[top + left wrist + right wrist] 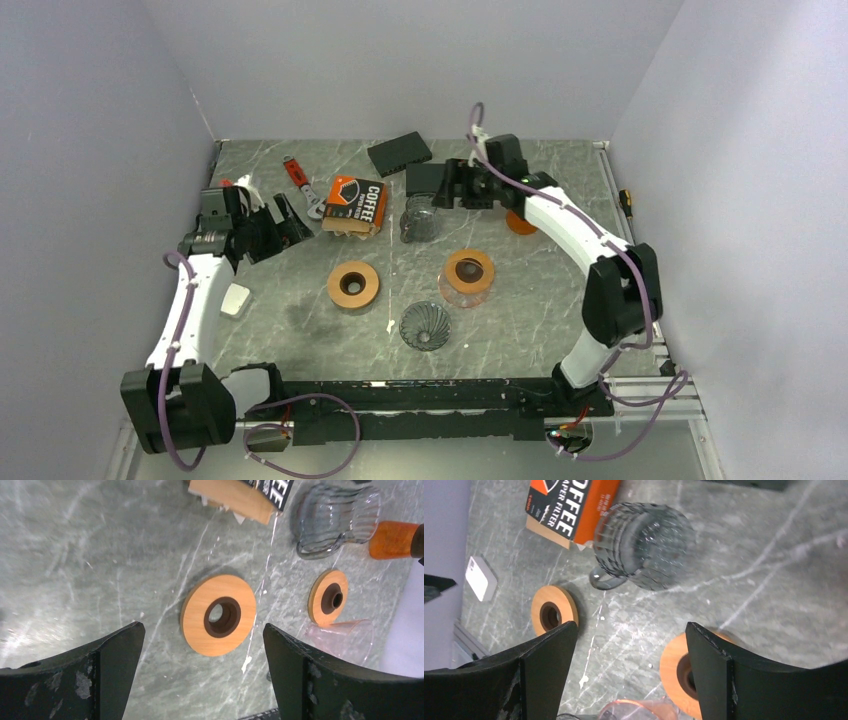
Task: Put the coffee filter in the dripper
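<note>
Top view: left hand (290,222) and right hand (428,192) are both wide, holding nothing. Grey glass jug (420,221) sits just right of the filter box (357,203) on the bench (530,320); filters maybe inside.

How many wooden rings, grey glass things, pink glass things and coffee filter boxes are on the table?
Wooden rings: 2
Grey ribbed glasses: 2
Pink clear glass: 1
Coffee filter box: 1
Total: 6
</note>
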